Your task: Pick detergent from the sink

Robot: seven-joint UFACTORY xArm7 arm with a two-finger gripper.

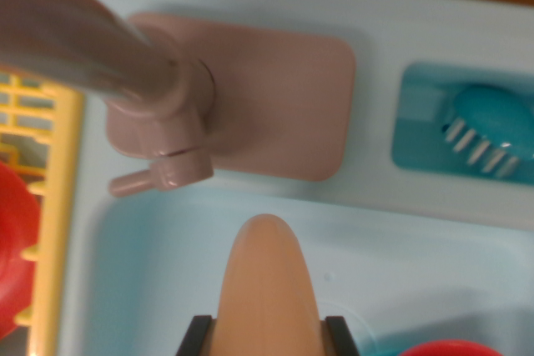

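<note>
Detergent (269, 289) sits between the two dark fingers (193, 338) at the bottom edge of the wrist view, which grip its sides. Its long axis points up the frame toward the faucet (158, 122), over the sink (142, 248) basin.

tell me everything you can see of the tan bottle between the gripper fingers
The tan, smooth plastic-looking detergent bottle shows only its rounded, tapered top, matte and unmarked, with no cap or label visible. It rises from the bottom edge of the wrist view, pointing toward the pinkish-beige faucet. The two black fingers of the gripper sit against its sides, one on each flank, apparently clamping it. It hangs over the pale blue sink basin; its lower body is out of frame.
</note>
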